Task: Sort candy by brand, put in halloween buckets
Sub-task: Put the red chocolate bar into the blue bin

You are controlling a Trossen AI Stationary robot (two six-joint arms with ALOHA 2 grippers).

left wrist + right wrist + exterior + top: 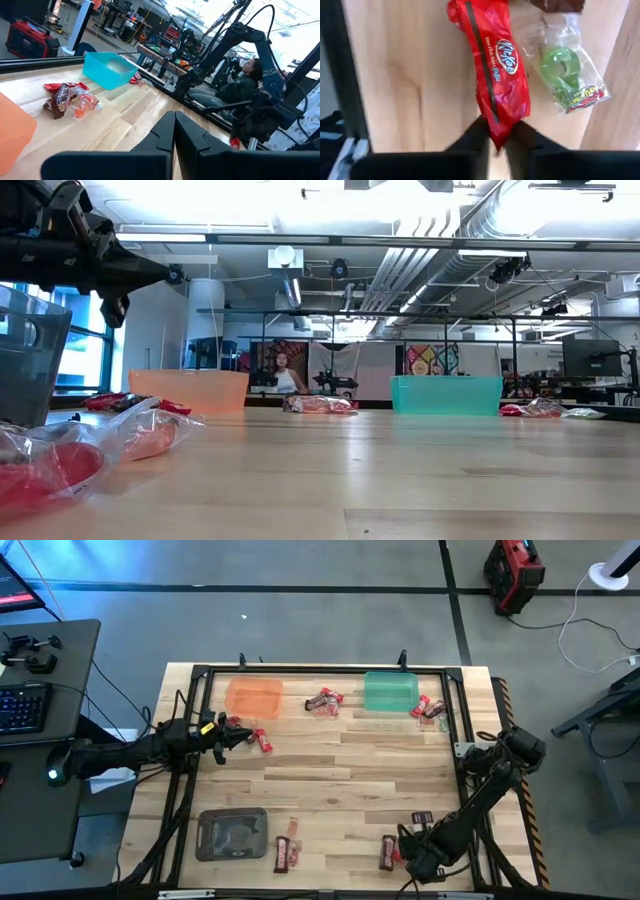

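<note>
"KitKat" reads on red wrapper [495, 70] — green sweet's [567, 80] label illegible.

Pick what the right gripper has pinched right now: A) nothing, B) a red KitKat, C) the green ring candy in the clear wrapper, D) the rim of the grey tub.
B: in the right wrist view the right gripper has its two fingers closed on the end of the red KitKat, while the green ring candy lies beside it, untouched.
</note>
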